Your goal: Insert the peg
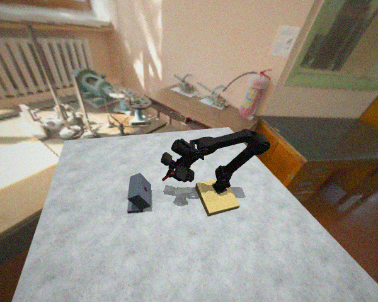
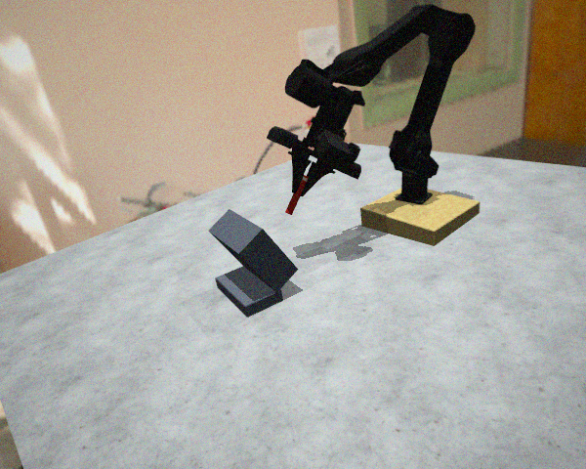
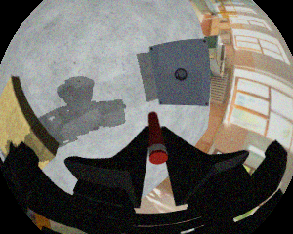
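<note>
My gripper [image 1: 171,173] [image 2: 302,192] [image 3: 154,129] is shut on the red peg [image 1: 165,177] [image 2: 296,199] [image 3: 155,138], which has a grey band near its top end. The peg is held tilted in the air, its bottom end pointing down and toward the panel side. The blue-grey sloped panel [image 1: 144,194] [image 2: 270,257] [image 3: 173,90] stands on the table, apart from the peg. Its round-looking hole [image 1: 145,189] [image 3: 181,74] shows in the top view and the wrist view; the exterior view shows the panel's back, so the hole is hidden there.
The arm's yellow base block [image 1: 217,202] [image 2: 414,222] [image 3: 12,119] stands on the pale table [image 1: 183,253] [image 2: 384,353], on the opposite side of the gripper from the panel. The arm's shadow lies on the table between the block and the panel.
</note>
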You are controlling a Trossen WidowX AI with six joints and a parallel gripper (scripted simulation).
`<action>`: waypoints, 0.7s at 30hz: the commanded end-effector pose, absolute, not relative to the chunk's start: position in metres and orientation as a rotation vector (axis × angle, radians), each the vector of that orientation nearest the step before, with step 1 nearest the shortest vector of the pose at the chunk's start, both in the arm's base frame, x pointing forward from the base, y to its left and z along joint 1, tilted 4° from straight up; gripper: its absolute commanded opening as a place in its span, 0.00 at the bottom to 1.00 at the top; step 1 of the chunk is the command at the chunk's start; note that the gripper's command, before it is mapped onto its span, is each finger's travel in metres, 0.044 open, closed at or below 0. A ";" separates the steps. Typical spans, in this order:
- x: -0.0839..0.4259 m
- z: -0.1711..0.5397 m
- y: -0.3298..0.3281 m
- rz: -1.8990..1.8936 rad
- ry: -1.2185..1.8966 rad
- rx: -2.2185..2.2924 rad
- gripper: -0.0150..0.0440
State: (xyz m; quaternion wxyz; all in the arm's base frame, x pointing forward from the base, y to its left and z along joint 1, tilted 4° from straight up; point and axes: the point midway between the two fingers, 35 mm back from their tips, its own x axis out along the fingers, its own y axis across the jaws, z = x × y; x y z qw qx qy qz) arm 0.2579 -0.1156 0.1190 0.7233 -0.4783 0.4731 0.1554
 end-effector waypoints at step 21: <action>0.259 0.122 -0.103 0.329 0.925 -1.236 0.25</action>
